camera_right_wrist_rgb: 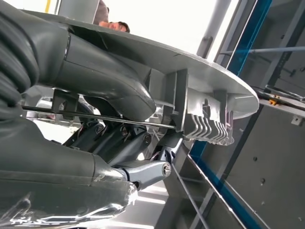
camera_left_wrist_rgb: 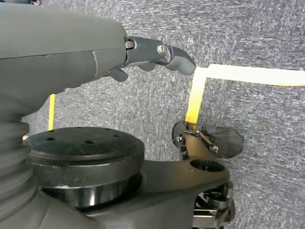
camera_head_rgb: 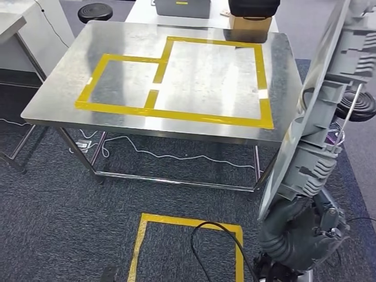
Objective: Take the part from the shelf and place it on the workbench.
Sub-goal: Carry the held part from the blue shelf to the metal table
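- Right hand (camera_head_rgb: pixel 306 232) grips the part (camera_head_rgb: pixel 319 111), a grey finned plate, held upright just right of the workbench (camera_head_rgb: pixel 53 97), off its top.
- Left hand (camera_left_wrist_rgb: pixel 158 55) hangs over carpet, fingers (camera_left_wrist_rgb: pixel 179 59) loose, holding nothing.
- Yellow tape (camera_head_rgb: pixel 177 114) outlines the benchtop; a box (camera_head_rgb: pixel 249 26) sits at its far edge.
- A cable (camera_head_rgb: pixel 212 235) crosses the floor tape (camera_head_rgb: pixel 141 235).

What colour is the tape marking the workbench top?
Yellow tape, outlining two joined rectangles on the steel workbench; clearest in the head view.

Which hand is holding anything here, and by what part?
The right hand grips the grey part at its ribbed underside, near one end. The left hand holds nothing.
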You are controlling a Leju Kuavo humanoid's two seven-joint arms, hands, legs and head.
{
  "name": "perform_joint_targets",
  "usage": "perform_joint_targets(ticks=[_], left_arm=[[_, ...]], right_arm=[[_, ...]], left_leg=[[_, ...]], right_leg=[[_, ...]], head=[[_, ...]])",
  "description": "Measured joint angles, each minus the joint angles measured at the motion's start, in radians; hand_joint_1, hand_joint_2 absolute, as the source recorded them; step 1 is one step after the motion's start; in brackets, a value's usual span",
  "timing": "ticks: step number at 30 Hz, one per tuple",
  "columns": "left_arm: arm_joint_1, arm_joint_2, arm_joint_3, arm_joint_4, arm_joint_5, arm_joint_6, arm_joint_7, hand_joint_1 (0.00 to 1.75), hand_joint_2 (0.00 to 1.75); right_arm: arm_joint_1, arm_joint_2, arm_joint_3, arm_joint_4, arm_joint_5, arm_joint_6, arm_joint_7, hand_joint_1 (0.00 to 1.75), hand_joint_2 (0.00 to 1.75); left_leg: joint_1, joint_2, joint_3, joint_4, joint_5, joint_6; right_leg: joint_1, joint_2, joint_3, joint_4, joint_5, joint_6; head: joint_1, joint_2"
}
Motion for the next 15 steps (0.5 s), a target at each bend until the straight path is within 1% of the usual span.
perform_joint_targets(ticks=[1,2,3,4,6,7,8,9,11,12,13,14,15], left_arm=[[0.000,0.000,0.002,0.000,-0.001,-0.002,-0.003,0.00,1.75],[0.000,0.000,0.003,0.000,-0.002,-0.006,-0.009,0.00,1.75],[0.000,0.000,0.005,0.000,-0.001,-0.012,-0.017,0.00,1.75],[0.000,0.000,0.007,0.000,0.000,-0.019,-0.026,0.00,1.75],[0.000,0.000,0.010,0.000,0.006,-0.031,-0.047,0.00,1.75],[0.000,0.000,0.011,0.000,0.011,-0.039,-0.061,0.00,1.75],[-0.001,-0.001,0.012,0.000,0.016,-0.049,-0.078,0.00,1.75],[-0.001,-0.001,0.013,0.000,0.021,-0.061,-0.096,0.00,1.75],[-0.001,-0.001,0.015,0.000,0.028,-0.081,-0.121,0.00,1.75],[-0.001,-0.001,0.015,0.000,0.031,-0.090,-0.129,0.00,1.75],[-0.001,-0.001,0.017,0.000,0.037,-0.100,-0.136,0.00,1.75],[-0.001,-0.001,0.019,0.000,0.042,-0.112,-0.144,0.00,1.75],[-0.002,-0.001,0.022,0.000,0.049,-0.126,-0.153,0.00,1.75]], right_arm=[[0.000,0.001,-0.001,-0.002,0.005,0.000,0.000,1.75,1.75],[0.001,0.002,-0.002,-0.005,0.012,0.000,0.000,1.75,1.75],[0.002,0.003,-0.004,-0.007,0.020,0.000,0.000,1.75,1.75],[0.003,0.005,-0.007,-0.009,0.027,0.000,0.000,1.75,1.75],[0.006,0.007,-0.014,-0.012,0.042,0.000,0.000,1.75,1.75],[0.007,0.008,-0.018,-0.012,0.053,0.000,0.000,1.75,1.75],[0.008,0.010,-0.023,-0.011,0.066,0.000,0.000,1.75,1.75],[0.010,0.011,-0.027,-0.011,0.079,0.000,0.000,1.75,1.75],[0.013,0.013,-0.035,-0.009,0.096,0.000,0.000,1.75,1.75],[0.014,0.014,-0.039,-0.008,0.099,0.000,0.000,1.75,1.75],[0.015,0.015,-0.043,-0.007,0.098,0.000,0.000,1.75,1.75],[0.016,0.016,-0.046,-0.007,0.094,0.000,0.000,1.75,1.75],[0.017,0.017,-0.049,-0.007,0.087,0.000,0.000,1.75,1.75]], left_leg=[[-0.001,-0.004,0.001,0.001,-0.001,-0.004],[-0.002,-0.007,0.001,0.003,-0.002,-0.008],[-0.004,-0.008,0.000,0.003,-0.002,-0.014],[-0.005,-0.009,-0.001,0.003,0.000,-0.020],[-0.002,-0.008,-0.003,0.000,0.001,-0.031],[-0.001,-0.007,-0.006,0.008,-0.007,-0.037],[-0.001,-0.006,-0.018,0.034,-0.025,-0.042],[-0.001,-0.005,-0.039,0.079,-0.053,-0.047],[0.000,-0.004,-0.099,0.203,-0.111,-0.052],[0.000,-0.004,-0.121,0.249,-0.125,-0.053],[0.000,-0.004,-0.129,0.265,-0.120,-0.053],[0.000,-0.004,-0.120,0.245,-0.098,-0.051],[0.000,-0.004,-0.094,0.195,-0.065,-0.048]], right_leg=[[-0.001,0.001,0.033,-0.068,0.028,-0.001],[-0.002,0.004,0.059,-0.123,0.047,-0.003],[-0.001,0.007,0.075,-0.156,0.056,-0.007],[0.000,0.010,0.079,-0.166,0.055,-0.012],[0.001,0.012,0.076,-0.169,0.059,-0.026],[0.000,0.011,0.076,-0.170,0.061,-0.033],[-0.002,0.010,0.076,-0.172,0.063,-0.039],[-0.003,0.009,0.077,-0.174,0.064,-0.044],[-0.003,0.007,0.075,-0.174,0.064,-0.049],[-0.003,0.006,0.074,-0.174,0.064,-0.050],[-0.002,0.006,0.074,-0.173,0.064,-0.050],[-0.002,0.006,0.074,-0.173,0.064,-0.050],[-0.003,0.006,0.075,-0.173,0.064,-0.049]], head=[[0.000,0.000],[0.000,0.000],[-0.001,0.000],[-0.001,0.000],[-0.002,0.000],[-0.003,0.000],[-0.005,0.000],[-0.007,0.000],[-0.011,0.000],[-0.011,0.000],[-0.011,0.000],[-0.011,0.000],[-0.011,0.000]])
